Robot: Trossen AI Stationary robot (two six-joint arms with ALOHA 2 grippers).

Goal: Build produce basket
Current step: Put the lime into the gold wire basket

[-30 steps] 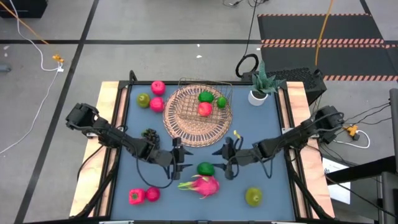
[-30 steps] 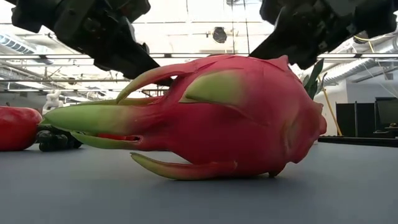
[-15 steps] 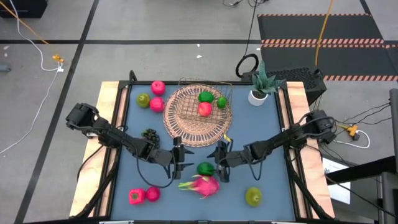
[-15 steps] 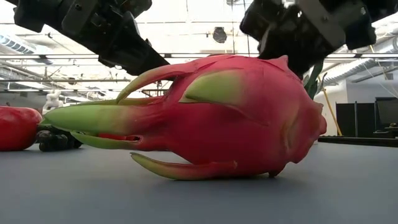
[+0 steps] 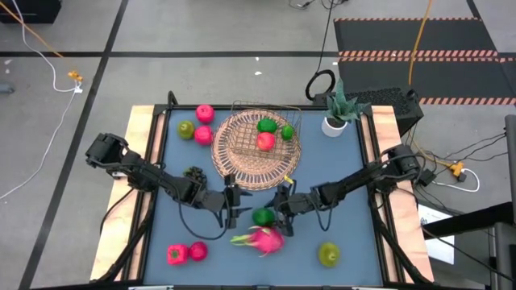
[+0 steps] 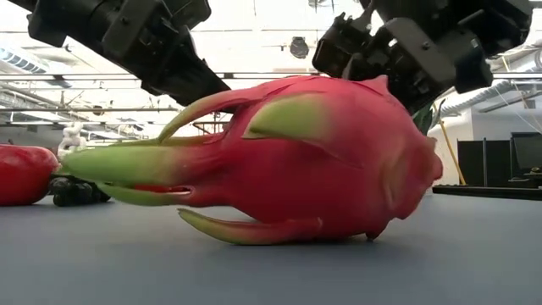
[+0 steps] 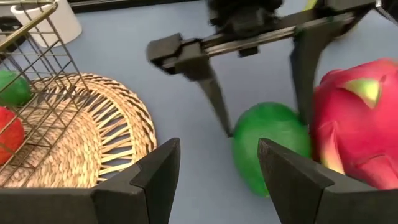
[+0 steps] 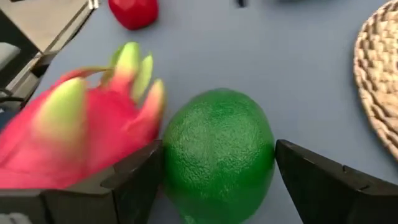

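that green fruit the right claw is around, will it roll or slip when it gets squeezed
Likely to roll: the green fruit is rounded, resting on the smooth blue table. Its pebbled skin may aid grip. The right claw is open around it, and the dragon fruit touching one side might get nudged.

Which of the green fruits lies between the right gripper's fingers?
The round green fruit beside the dragon fruit; the right gripper straddles it, open. Others sit elsewhere.

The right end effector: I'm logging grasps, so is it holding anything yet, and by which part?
Nothing is held yet. The right end effector is open, its fingers straddling the round green fruit on both sides, beside the dragon fruit. The left end effector is open, empty.
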